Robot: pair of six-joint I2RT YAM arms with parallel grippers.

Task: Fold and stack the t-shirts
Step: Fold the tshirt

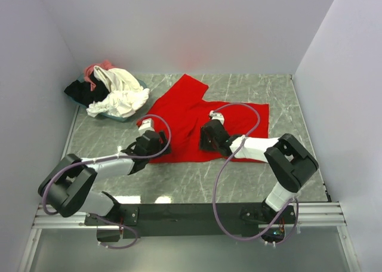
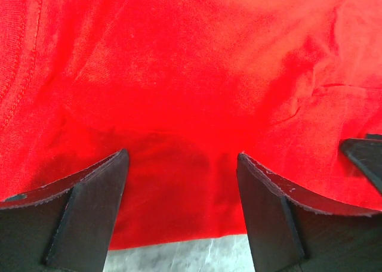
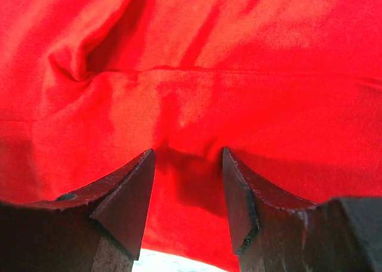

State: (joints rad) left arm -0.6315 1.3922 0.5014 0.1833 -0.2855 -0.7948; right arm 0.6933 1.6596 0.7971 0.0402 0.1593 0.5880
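Observation:
A bright red t-shirt (image 1: pixel 191 108) lies spread on the grey marble table (image 1: pixel 239 176), partly folded, with one part running toward the back. My left gripper (image 1: pixel 156 143) is open, low over the shirt's near left hem. In the left wrist view its fingers (image 2: pixel 95 188) stand wide apart over red cloth (image 2: pixel 179 75), with the hem edge and table (image 2: pixel 179 254) just below. My right gripper (image 1: pixel 209 138) is open over the near middle of the shirt. In the right wrist view red cloth (image 3: pixel 209 57) shows wrinkled between its fingers (image 3: pixel 128 194).
A teal-rimmed tray (image 1: pixel 126 117) at the back left holds a heap with a cream-white shirt (image 1: pixel 122 93), a black shirt (image 1: pixel 77 92) and a pink shirt (image 1: pixel 95 69). White walls close the table on three sides. Bare table lies in front of the red shirt.

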